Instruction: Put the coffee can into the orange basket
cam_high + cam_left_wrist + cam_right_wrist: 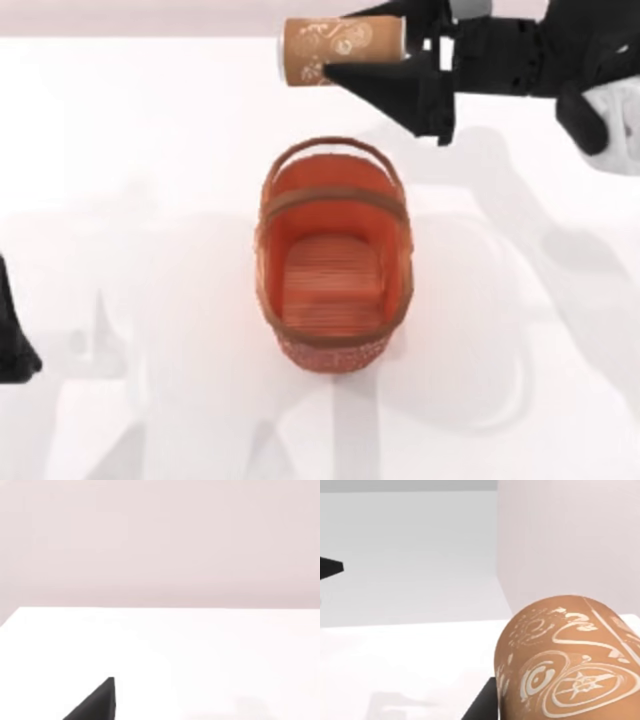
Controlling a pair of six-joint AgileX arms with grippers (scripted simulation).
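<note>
Your right gripper (375, 62) was clamped on the coffee can (340, 51), carrying it on its side, held up near the far edge of the table (130, 180), beyond the orange basket (333, 262). One finger (385, 85) crossed the can's near side and the other sat along its far side. In the right wrist view the can (565, 665) filled the lower corner, pale scroll emblem (580, 682) facing the camera, so the grip looked firm to me.

The basket sat mid-table, empty, with its arched handle (335, 196) spanning the far half of the opening. The can wasn't over the opening, just past the far rim.

My read of the step in hand: carry, then drop.
- You'd bring the can toward the near half of the basket, clear of the handle, before lowering.
- Keep it high enough to pass over the handle and rim; clipping either could shove the basket.
- Lower between the side walls, then let go close to the floor so it doesn't bounce or roll out.
- Can is about as long as the opening is wide, so side-to-side alignment margin looked tight.

Your left gripper (15, 345) was parked at the left table edge. Its wrist view showed only one dark fingertip (97, 702), so I can't tell you its state.
</note>
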